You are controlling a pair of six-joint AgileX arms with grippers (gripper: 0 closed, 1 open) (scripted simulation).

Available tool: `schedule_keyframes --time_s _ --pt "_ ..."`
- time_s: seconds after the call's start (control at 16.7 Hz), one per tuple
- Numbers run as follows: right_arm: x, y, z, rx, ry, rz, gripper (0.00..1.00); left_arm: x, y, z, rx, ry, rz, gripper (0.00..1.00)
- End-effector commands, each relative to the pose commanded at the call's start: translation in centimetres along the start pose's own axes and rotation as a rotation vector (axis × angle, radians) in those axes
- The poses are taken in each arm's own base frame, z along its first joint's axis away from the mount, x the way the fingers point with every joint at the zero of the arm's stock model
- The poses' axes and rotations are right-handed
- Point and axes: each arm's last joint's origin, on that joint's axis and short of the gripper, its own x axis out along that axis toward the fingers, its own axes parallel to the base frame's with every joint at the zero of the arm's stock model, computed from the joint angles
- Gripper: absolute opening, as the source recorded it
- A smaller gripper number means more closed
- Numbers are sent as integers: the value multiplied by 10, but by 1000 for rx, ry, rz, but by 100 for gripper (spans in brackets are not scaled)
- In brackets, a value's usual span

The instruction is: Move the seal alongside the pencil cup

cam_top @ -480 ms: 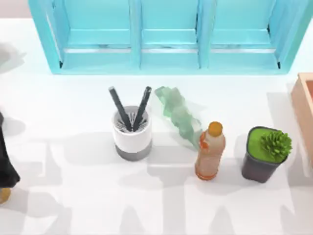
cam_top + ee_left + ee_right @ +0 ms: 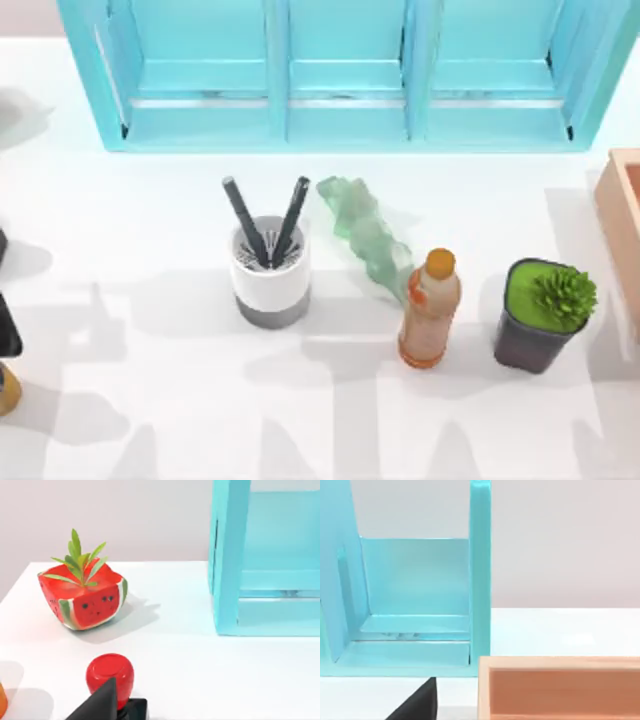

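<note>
One seal (image 2: 111, 676) sits low in the left wrist view: a round, glossy red knob on a black square base, with only a corner of that base in frame. A dark finger (image 2: 100, 704) of the left gripper crosses in front of the knob's lower side and hides part of it; whether the fingers are spread or closed around the seal cannot be told. The seal stands on the white table (image 2: 210, 675), near a single watermelon-shaped planter (image 2: 82, 600) with green leaves and beside the end post of the turquoise shelf (image 2: 227, 560).

From above, one pencil cup (image 2: 270, 272) stands left of the table's middle, white with a grey bottom band and a perforated top, two dark pens (image 2: 245, 220) leaning out of it. The left arm (image 2: 6, 335) is a dark shape cut off at the left edge, well apart from the cup.

Right of the cup lies one crumpled pale green translucent piece (image 2: 365, 235), then one amber bottle (image 2: 430, 310) with an orange cap, and one dark pot (image 2: 545, 315) holding a green plant. One peach-coloured box (image 2: 622, 215) is cut off at the right edge.

In the right wrist view a dark finger (image 2: 417, 702) of the right gripper shows beside that box; its opening cannot be told.
</note>
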Motion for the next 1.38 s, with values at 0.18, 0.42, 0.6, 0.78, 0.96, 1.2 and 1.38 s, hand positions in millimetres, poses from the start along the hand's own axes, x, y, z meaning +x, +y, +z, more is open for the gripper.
schedule_keyframes --time_s 0.18,0.42,0.6,0.78,0.96,1.2,1.38 --pt "0 0 0 0 0 0 100 10 5 46 21 179 12 100" --pt "0 0 0 0 0 0 100 63 16 104 40 517 18 100" --pt "0 0 0 0 0 0 100 122 28 122 44 799 10 100" --pt "0 0 0 0 0 0 100 177 42 123 39 1040 -6 100" --pt "0 0 0 0 0 0 100 224 56 116 31 1212 -24 100" --pt "0 0 0 0 0 0 100 266 71 103 19 1352 -44 100" --pt "0 0 0 0 0 0 100 279 76 98 14 1391 -51 100"
